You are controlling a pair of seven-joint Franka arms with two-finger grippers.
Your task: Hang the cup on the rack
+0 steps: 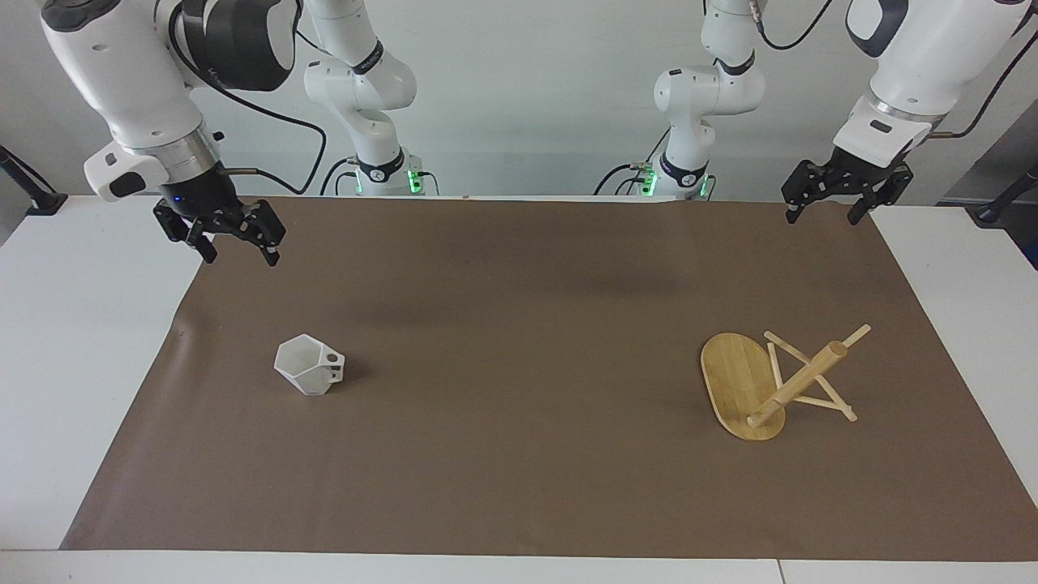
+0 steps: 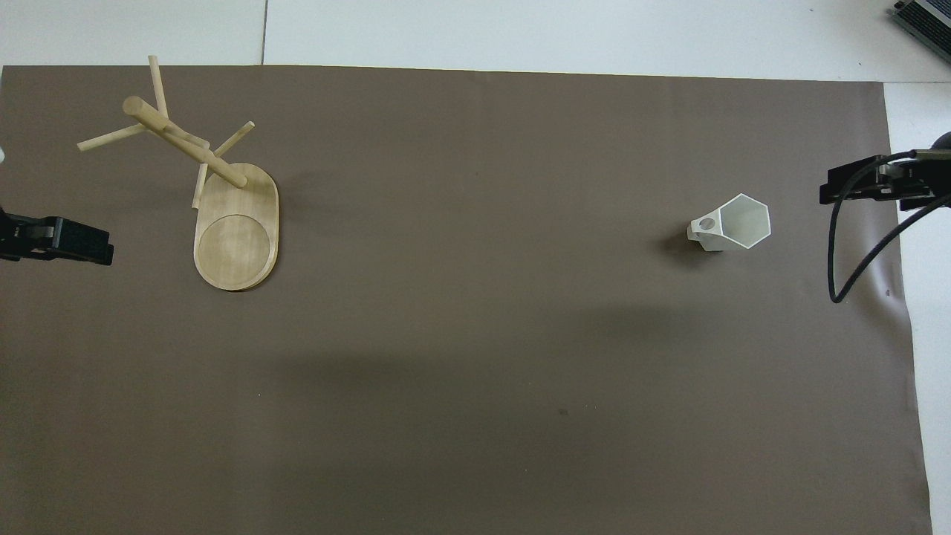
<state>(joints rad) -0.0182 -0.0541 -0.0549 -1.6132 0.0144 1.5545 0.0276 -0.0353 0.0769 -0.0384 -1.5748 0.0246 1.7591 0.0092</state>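
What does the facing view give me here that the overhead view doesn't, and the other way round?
Facing only: much of both arms, with the right gripper and left gripper open, raised over opposite ends of the mat, holding nothing.

Overhead only: straight down into the cup's hexagonal mouth, and the round recess in the rack's base.

Both: the cup standing toward the right arm's end, the rack upright toward the left arm's end, well apart and untouched.

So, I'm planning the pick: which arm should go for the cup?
Right. The right gripper hangs open at the cup's end of the mat. The left gripper, also open, waits at the rack's end, away from the cup.
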